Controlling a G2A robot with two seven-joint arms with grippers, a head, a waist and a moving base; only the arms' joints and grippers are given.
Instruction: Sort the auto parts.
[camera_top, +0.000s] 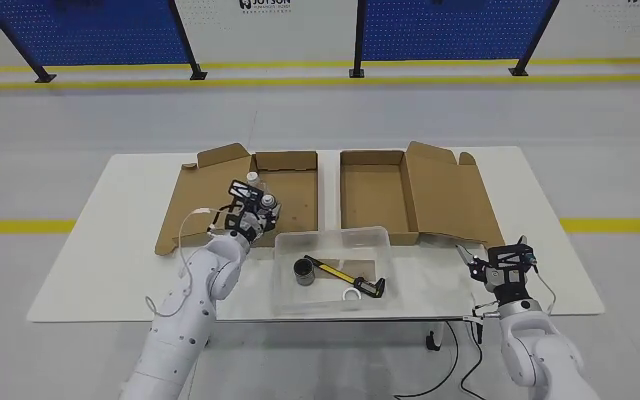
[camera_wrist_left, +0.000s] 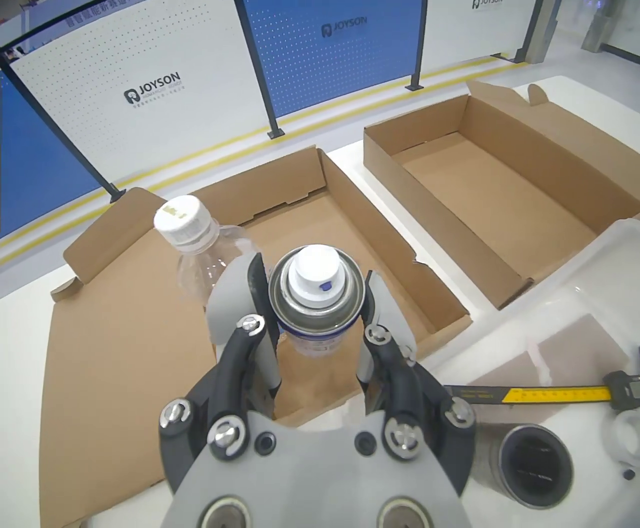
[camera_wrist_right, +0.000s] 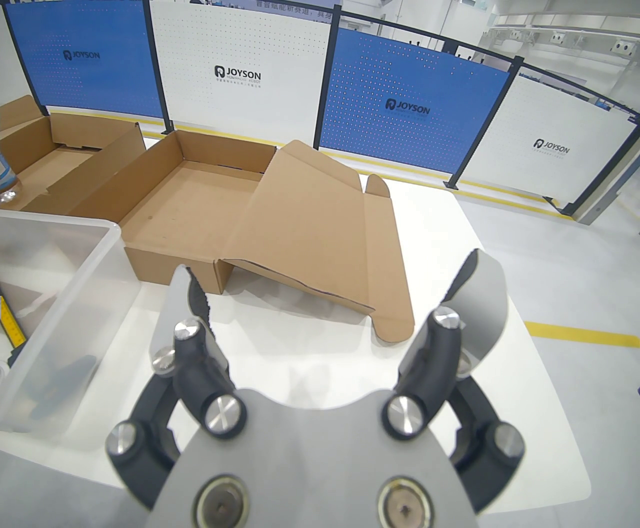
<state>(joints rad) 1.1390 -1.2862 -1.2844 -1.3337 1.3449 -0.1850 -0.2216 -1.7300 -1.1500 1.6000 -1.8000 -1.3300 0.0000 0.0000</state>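
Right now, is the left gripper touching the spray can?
Touching. In the left wrist view the fingers of the left gripper press against both sides of the spray can, with no gap.

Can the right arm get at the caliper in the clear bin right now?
Probably yes. The right gripper is open and empty near the bin, the bin has no lid, and nothing lies over the caliper.

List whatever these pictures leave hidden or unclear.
Lower half of the plastic bottle: left wrist view, behind a finger of the left gripper and the spray can it holds.
Head of the caliper: left wrist view, cut off at the edge.
Contents of the bin: right wrist view, blurred by its cloudy wall.
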